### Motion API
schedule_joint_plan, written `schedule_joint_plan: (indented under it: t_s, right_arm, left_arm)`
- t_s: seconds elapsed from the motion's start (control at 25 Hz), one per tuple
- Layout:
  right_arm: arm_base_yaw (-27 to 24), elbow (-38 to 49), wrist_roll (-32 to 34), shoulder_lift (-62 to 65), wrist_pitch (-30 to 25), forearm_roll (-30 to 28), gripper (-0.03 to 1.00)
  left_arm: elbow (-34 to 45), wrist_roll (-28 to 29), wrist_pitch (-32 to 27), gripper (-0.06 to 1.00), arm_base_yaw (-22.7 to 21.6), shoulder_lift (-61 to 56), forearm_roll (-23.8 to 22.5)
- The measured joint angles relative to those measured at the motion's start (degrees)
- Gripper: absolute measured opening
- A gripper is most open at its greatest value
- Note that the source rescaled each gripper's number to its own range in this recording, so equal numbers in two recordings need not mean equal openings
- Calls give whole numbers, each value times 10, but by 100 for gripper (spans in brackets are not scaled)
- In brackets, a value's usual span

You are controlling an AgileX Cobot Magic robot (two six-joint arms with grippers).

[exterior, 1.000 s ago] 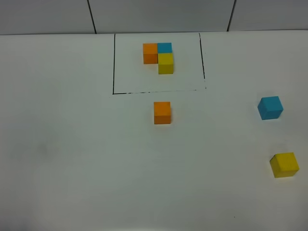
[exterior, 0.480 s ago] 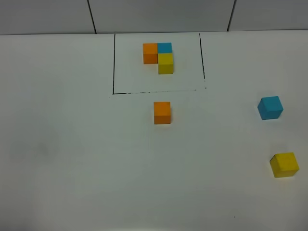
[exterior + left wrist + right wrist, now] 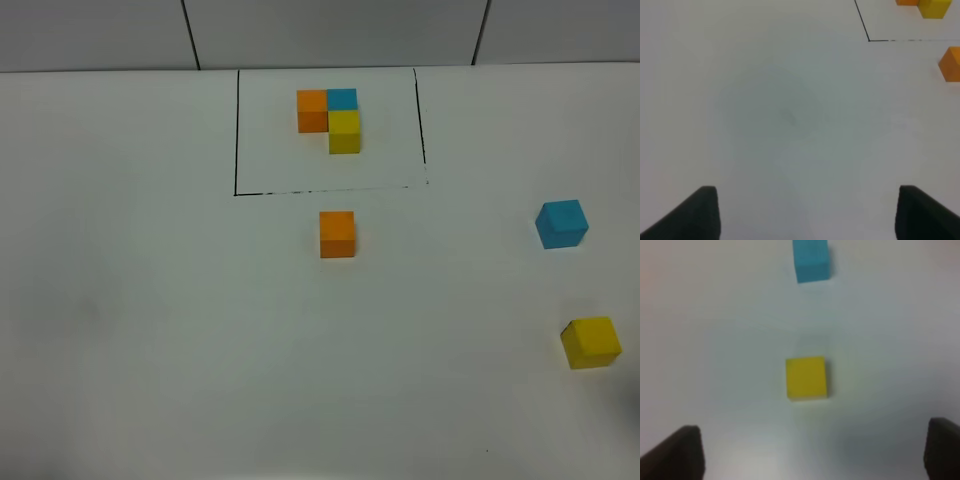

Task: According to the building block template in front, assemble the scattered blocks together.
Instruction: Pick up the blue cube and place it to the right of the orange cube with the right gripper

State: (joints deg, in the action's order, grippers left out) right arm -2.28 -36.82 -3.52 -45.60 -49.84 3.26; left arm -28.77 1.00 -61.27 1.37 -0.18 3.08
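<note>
Since the earlier frames no block is moving; only a faint shadow is coming in at the lower right edge of the high view, beside the yellow block (image 3: 590, 342). You are holding the right pincer (image 3: 812, 452) spread wide and empty. The yellow block is lying straight ahead of it, centred between the fingers, its sides nearly square to them; a cube is giving no long axis. The blue block (image 3: 811, 260) is sitting farther ahead on the same line. The left pincer (image 3: 810, 215), also spread and empty, is well apart from both, so I judge the right arm is the nearer one.

High camera overlooks table (image 3: 150, 320), wrist cameras nearer, right shares yellow cube (image 3: 806, 378)
</note>
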Motion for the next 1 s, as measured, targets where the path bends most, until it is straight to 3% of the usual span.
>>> schedule_joint_plan:
  t_s: [0.44,1.0]
  right_arm:
    - [0,-162,-56,-399,77,7,91]
    - [0,-316,-109,-591,84,9,91]
  left_arm:
    - [0,0,0,55,0,0,0]
    - [0,-2,0,55,0,0,0]
